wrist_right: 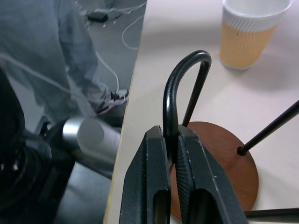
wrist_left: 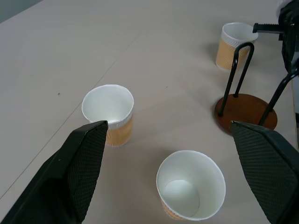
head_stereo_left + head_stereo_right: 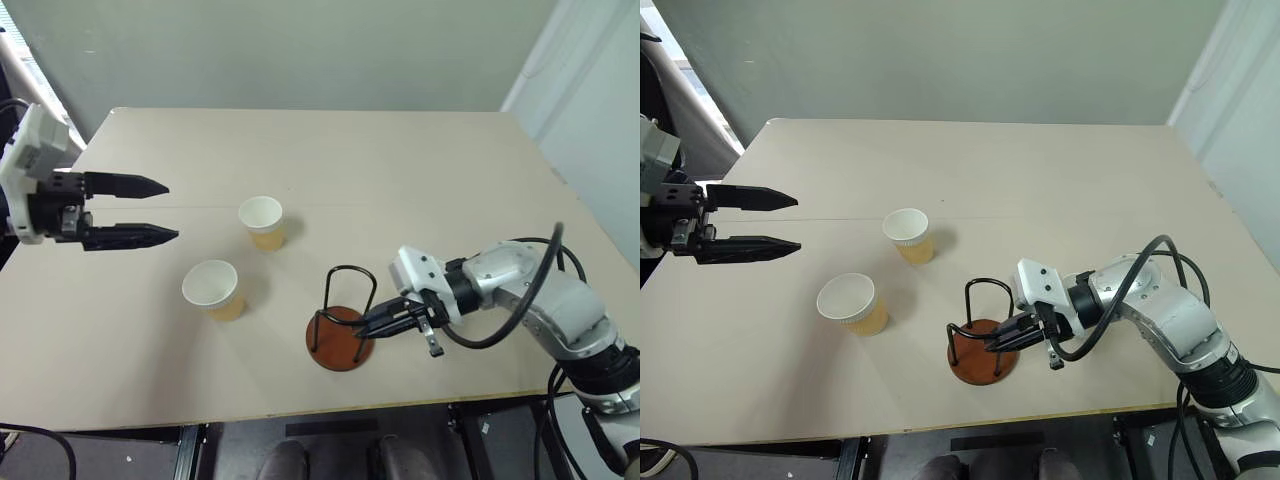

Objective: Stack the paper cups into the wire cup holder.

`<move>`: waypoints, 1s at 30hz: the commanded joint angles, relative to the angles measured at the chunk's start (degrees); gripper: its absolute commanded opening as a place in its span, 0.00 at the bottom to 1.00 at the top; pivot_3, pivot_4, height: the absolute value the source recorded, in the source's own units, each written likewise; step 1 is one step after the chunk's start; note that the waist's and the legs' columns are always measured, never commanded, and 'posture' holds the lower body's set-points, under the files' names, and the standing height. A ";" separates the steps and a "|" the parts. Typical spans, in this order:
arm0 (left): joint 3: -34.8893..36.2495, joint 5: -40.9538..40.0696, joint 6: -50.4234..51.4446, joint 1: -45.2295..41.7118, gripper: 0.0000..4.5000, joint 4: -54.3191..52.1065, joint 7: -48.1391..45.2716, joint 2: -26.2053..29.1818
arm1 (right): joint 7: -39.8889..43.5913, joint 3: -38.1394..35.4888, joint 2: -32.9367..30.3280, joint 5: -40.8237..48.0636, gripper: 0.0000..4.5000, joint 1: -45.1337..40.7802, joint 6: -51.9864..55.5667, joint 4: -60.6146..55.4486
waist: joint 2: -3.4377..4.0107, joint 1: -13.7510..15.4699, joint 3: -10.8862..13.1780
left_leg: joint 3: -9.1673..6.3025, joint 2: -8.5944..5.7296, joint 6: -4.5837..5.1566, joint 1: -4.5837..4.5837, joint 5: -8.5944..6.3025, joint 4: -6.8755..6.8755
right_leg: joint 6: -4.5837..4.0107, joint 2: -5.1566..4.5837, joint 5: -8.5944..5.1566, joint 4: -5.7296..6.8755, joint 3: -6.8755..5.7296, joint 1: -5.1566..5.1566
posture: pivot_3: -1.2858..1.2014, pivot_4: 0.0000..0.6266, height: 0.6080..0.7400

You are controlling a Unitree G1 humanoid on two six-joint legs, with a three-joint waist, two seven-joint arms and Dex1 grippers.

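**Right gripper pinches a wire loop of the holder**

Wire cup holder (image 3: 342, 335) stands near the desk's (image 3: 400, 160) front edge, right of centre; right gripper (image 1: 173, 154) has its black fingers pressed together on one upright wire loop, clamping it. Left gripper (image 3: 165, 211) hangs above the desk's left edge, fingers spread wide, empty. Two paper cups stand upright left of the holder, apart from it: one (image 3: 262, 222) toward the desk's middle, another (image 3: 213, 289) nearer the front edge.
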 commanded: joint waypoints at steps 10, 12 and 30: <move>1.46 -1.17 2.23 -1.18 1.00 -3.80 1.26 0.64 | 8.46 2.40 -2.20 -8.91 0.01 -1.48 -12.52 5.04 | -0.04 0.01 -0.02 | -0.02 0.00 0.00 0.02 0.00 0.01 | -0.03 0.00 0.02 -0.01 -0.01 0.08 | 0.52 0.24 1.00; 1.75 -1.88 2.95 -1.53 1.00 -4.23 1.26 0.51 | 8.25 2.80 -2.33 -10.47 0.01 -1.53 -12.95 5.35 | -0.04 0.07 -0.03 | -0.02 -0.01 0.00 0.02 0.00 0.01 | -0.03 0.00 0.02 -0.01 -0.01 0.10 | 0.52 0.24 1.00; -1.98 -3.56 4.89 -6.65 1.00 -7.25 -2.20 -0.11 | 8.80 -6.08 -4.03 -1.86 1.00 -8.16 -1.46 1.65 | -0.05 0.34 -0.03 | -0.04 -0.02 0.00 0.03 0.00 -0.03 | -0.04 0.00 0.02 -0.03 -0.03 0.16 | 0.52 0.24 1.00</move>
